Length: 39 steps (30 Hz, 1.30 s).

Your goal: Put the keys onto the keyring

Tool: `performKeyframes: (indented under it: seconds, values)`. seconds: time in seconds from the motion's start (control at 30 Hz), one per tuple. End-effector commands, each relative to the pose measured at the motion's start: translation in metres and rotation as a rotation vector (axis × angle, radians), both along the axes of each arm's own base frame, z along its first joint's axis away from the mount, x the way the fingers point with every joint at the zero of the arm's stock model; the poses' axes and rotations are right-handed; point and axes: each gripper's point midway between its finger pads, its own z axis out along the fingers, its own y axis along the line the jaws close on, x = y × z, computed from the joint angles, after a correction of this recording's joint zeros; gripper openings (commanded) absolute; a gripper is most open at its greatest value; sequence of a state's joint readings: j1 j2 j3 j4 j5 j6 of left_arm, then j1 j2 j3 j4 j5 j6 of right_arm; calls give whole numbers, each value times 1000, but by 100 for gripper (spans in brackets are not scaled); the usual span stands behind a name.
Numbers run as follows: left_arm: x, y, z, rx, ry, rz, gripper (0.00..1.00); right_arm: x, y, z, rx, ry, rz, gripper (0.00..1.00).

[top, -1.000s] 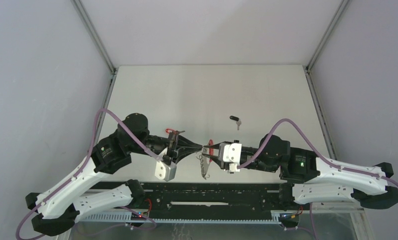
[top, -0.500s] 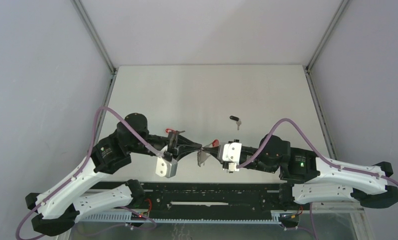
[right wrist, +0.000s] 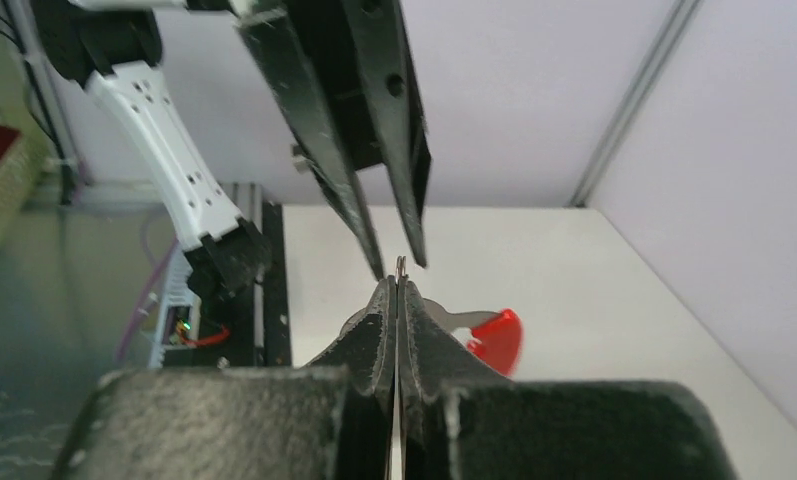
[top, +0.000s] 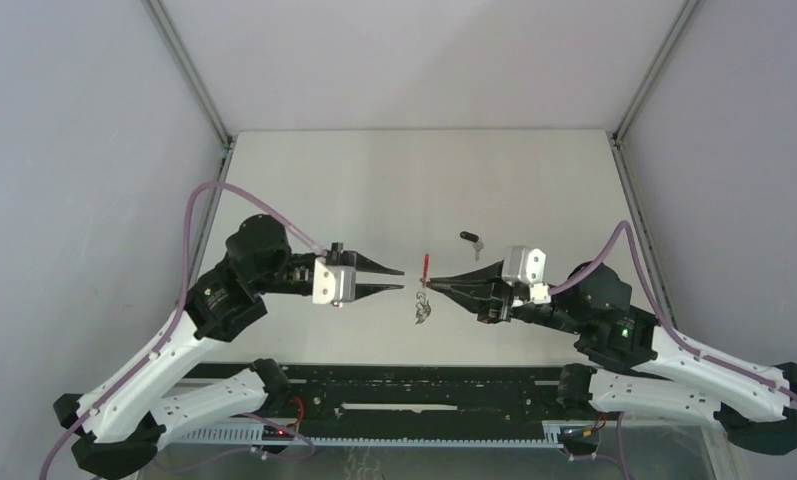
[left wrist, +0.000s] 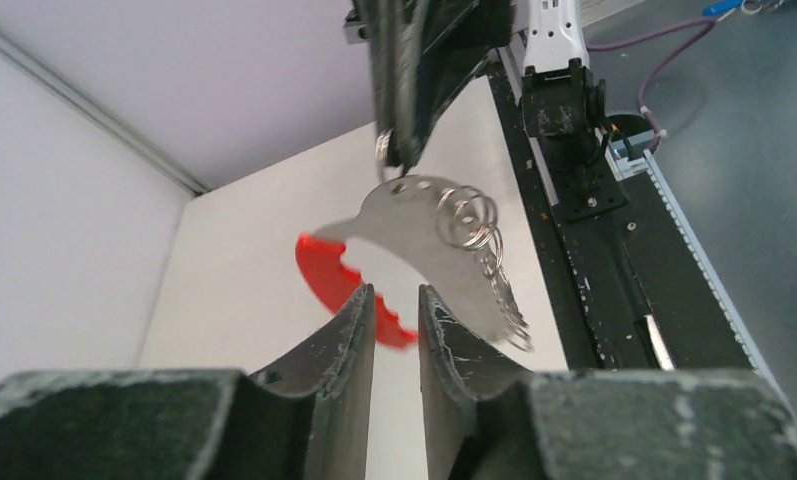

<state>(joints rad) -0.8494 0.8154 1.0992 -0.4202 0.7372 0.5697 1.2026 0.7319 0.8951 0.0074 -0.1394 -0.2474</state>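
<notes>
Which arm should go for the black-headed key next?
Left: the left gripper is open and empty, while the right gripper is shut on the keyring. The black-headed key lies loose on the table.

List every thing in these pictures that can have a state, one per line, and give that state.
left claw: open, holding nothing, tips towards the keyring.
right claw: shut on the keyring.
keyring: pinched at its top edge, hanging from the right claw, small loops dangling.
black-headed key: lying on the table, not on the keyring, apart from both claws.
</notes>
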Motion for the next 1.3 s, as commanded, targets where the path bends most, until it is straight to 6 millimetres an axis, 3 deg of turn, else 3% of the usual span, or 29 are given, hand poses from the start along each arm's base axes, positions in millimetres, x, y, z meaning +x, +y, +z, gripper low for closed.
performKeyframes:
  seconds: [0.0,0.1,0.47,1.1,1.27]
  values:
    - [-10,-5,25,-68,150,-52,25,-21,0,35,176,43,132,0]
    - [-24,-7,28,-80,218,-124,23,-23,2,35,195,52,154,0]
    - [-41,-7,43,-101,282,-220,20,-22,7,33,191,56,163,0]
    - [-33,-11,44,-123,292,-188,24,-23,11,27,170,67,189,0]
    - [-34,-11,41,-118,295,-189,15,-22,11,28,175,69,187,0]
